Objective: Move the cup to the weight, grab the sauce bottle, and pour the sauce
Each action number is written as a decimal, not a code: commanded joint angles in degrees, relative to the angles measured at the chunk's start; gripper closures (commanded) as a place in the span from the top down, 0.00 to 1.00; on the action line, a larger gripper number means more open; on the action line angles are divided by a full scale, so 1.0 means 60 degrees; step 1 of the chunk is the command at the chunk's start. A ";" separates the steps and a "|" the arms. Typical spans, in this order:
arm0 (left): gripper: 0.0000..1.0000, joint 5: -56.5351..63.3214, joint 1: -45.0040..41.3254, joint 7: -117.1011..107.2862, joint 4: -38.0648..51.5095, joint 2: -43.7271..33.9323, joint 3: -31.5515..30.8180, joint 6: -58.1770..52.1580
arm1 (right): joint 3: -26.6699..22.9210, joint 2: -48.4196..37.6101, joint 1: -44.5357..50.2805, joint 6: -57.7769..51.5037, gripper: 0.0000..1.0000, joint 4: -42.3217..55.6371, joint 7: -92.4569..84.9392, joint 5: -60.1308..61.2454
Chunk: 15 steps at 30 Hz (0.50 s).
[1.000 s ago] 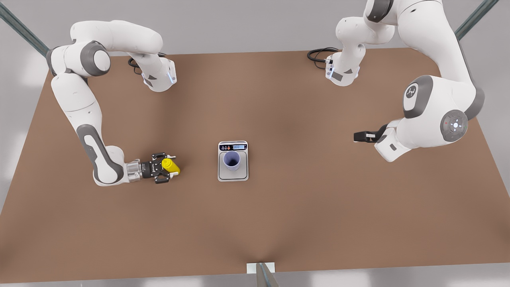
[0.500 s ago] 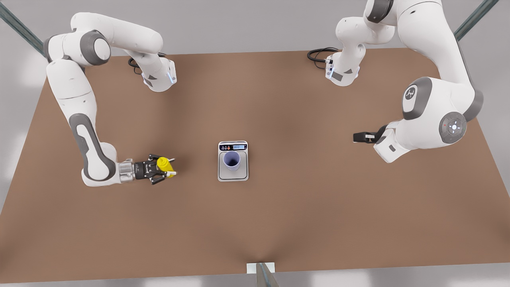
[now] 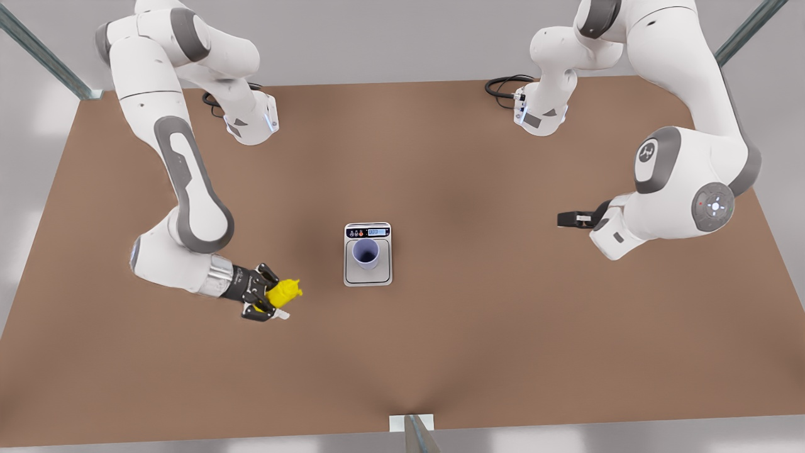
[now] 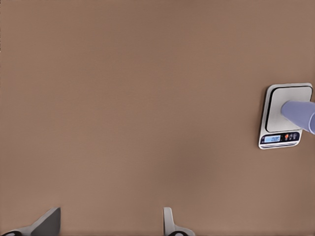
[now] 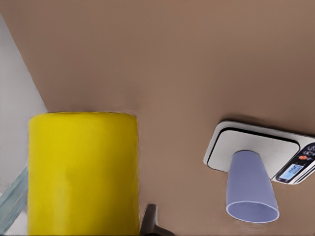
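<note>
The lavender cup (image 3: 366, 251) stands upright on the weight (image 3: 368, 277) at the table's middle. My right gripper (image 3: 272, 300), at the front view's left, is shut on the yellow sauce bottle (image 3: 284, 292), which is tilted with its cap toward the weight. In the right wrist view the sauce bottle (image 5: 81, 172) looms close, with the cup (image 5: 250, 189) and weight (image 5: 221, 147) beyond it. My left gripper (image 3: 566, 218) waits open at the front view's right. In the left wrist view its fingertips (image 4: 49, 221) stand wide apart, far from the cup (image 4: 300, 113) and weight (image 4: 275, 105).
Both arm bases (image 3: 251, 123) (image 3: 541, 116) sit at the table's far edge with black cables (image 3: 503, 85) beside them. A metal post with a white bracket (image 3: 412, 423) stands at the near edge. Bare brown tabletop (image 3: 471, 327) surrounds the weight.
My right arm has swung its elbow up and carried the sauce bottle toward the near edge and slightly toward the weight. The left arm has stayed put.
</note>
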 commanded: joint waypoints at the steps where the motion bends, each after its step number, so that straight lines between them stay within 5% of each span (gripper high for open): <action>1: 1.00 -0.0001 -0.0010 0.0000 0.0000 -0.0001 0.0016 0.0000 | 0.0026 -0.0116 0.0226 0.0746 0.21 -0.0143 -0.0456 0.0731; 3: 1.00 -0.0001 -0.0010 0.0000 0.0000 -0.0001 0.0016 0.0000 | 0.0070 -0.0380 0.0622 0.1567 0.21 -0.0437 -0.0456 0.0732; 8: 1.00 -0.0001 -0.0010 0.0015 0.0000 0.0014 0.0030 0.0015 | 0.1915 -0.0234 0.0578 0.3486 0.21 -0.0408 -0.0354 -0.1217; 15: 1.00 -0.0001 -0.0010 0.0015 0.0000 0.0014 0.0030 0.0015 | 0.2443 -0.0292 0.0402 0.3515 0.21 -0.0730 -0.0310 -0.4541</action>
